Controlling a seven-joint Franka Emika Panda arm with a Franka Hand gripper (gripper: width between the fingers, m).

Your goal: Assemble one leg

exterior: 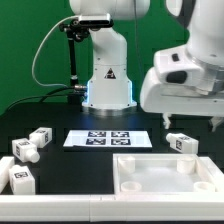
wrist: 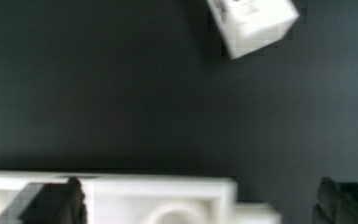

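Note:
Four small white legs with marker tags lie on the black table. Three are at the exterior view's left (exterior: 38, 138), (exterior: 25, 150), (exterior: 20, 180). One is at the right (exterior: 181, 143), just behind the wide white tray (exterior: 165, 178). My gripper (exterior: 188, 118) hangs above that right leg and the tray's far edge. In the wrist view the gripper (wrist: 201, 205) is open and empty. Its dark fingers (wrist: 51, 200) stand either side of a corner of the tray (wrist: 140, 195). The leg (wrist: 250, 22) lies apart from them on the bare table.
The marker board (exterior: 108, 138) lies flat in the middle of the table, in front of the robot base (exterior: 108, 75). A black post with a cable (exterior: 72, 55) stands at the back left.

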